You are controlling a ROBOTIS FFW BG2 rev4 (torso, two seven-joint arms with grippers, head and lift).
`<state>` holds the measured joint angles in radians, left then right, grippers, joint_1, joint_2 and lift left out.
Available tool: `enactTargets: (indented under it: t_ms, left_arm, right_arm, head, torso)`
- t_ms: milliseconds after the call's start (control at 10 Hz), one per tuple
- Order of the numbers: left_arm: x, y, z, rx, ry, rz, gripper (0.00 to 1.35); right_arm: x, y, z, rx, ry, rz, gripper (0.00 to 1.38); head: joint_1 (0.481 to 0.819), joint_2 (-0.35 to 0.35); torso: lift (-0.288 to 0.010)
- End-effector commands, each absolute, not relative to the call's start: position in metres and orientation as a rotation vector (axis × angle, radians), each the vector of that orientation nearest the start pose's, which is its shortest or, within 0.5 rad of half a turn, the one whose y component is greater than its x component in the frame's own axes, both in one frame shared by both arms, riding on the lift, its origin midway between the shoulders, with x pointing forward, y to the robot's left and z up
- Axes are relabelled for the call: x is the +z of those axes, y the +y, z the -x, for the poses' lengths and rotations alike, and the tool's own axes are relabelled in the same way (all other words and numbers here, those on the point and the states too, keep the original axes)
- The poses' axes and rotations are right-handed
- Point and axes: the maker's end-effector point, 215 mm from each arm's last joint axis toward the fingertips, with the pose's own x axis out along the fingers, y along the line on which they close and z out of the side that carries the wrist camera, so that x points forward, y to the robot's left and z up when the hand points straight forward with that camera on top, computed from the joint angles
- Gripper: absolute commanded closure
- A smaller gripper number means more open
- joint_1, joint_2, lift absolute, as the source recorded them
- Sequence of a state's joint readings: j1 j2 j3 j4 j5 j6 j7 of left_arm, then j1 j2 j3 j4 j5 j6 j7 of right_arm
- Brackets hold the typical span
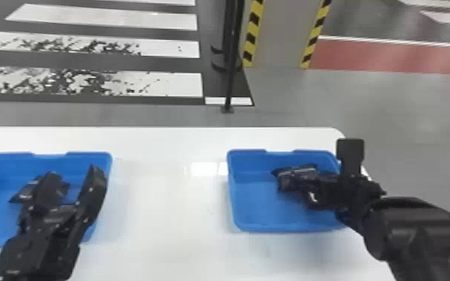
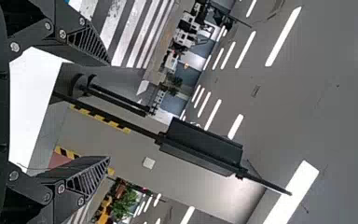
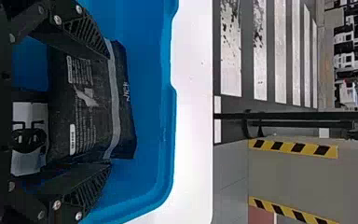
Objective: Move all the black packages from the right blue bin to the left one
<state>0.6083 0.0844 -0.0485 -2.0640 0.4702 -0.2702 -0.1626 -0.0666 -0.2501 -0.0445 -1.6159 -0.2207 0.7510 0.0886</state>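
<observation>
Nearest to my head camera come my two black arms, and the left one ends in the left end effector, above the left bin. Its two flat fingers stand apart, and in its wrist view I see nothing between them. They have a hard dark surface with ribs near the tips.

My right end effector is at the right bin, and its fingers are also apart, one at each side of a black package. If they press on it, I cannot tell. This package is a flat, soft pouch with creased dark film, small pale print and a grey band across one end. Close to it, near the base of the fingers, is a white piece with a black printed mark.

Both bins are of smooth blue plastic, with rounded corners and a step in the far rim. The right one contains the black package. In the left one lies a dark, angular item, partly covered by my end effector, which looks like another package. The bins stand well apart on the white, shiny counter
</observation>
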Motion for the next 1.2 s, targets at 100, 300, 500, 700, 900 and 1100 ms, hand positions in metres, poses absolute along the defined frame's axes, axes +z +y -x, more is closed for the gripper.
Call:
enactTargets:
  t_ms: [100, 300, 500, 700, 900, 1100]
  left_arm:
    - [-0.288, 0.214, -0.404, -0.145, -0.177, 0.435, 0.36]
    - [-0.289, 0.217, -0.403, -0.136, -0.185, 0.444, 0.36]
    - [-0.289, 0.217, -0.404, -0.134, -0.191, 0.454, 0.36]
    - [-0.286, 0.220, -0.403, -0.126, -0.210, 0.460, 0.36]
    - [-0.278, 0.224, -0.402, -0.116, -0.241, 0.463, 0.35]
    - [-0.275, 0.217, -0.403, -0.126, -0.245, 0.519, 0.35]
  right_arm:
    - [-0.488, -0.315, -0.556, 0.045, 0.672, -0.036, 0.69]
    - [-0.479, -0.308, -0.559, 0.058, 0.635, -0.052, 1.17]
    - [-0.466, -0.297, -0.561, 0.080, 0.582, -0.086, 1.20]
    - [-0.451, -0.280, -0.554, 0.117, 0.539, -0.134, 1.20]
    - [-0.416, -0.243, -0.537, 0.221, 0.445, -0.266, 1.20]
    - [-0.359, -0.178, -0.534, 0.467, 0.321, -0.535, 1.20]
  head:
    - [0.695, -0.122]
    - [0.695, -0.117]
    - [0.695, -0.104]
    - [0.695, -0.092]
    - [0.695, -0.067]
    - [0.695, -0.023]
  torso:
    - [-0.132]
    - [-0.132]
    - [-0.132]
    - [-0.132]
    - [-0.132]
    - [-0.132]
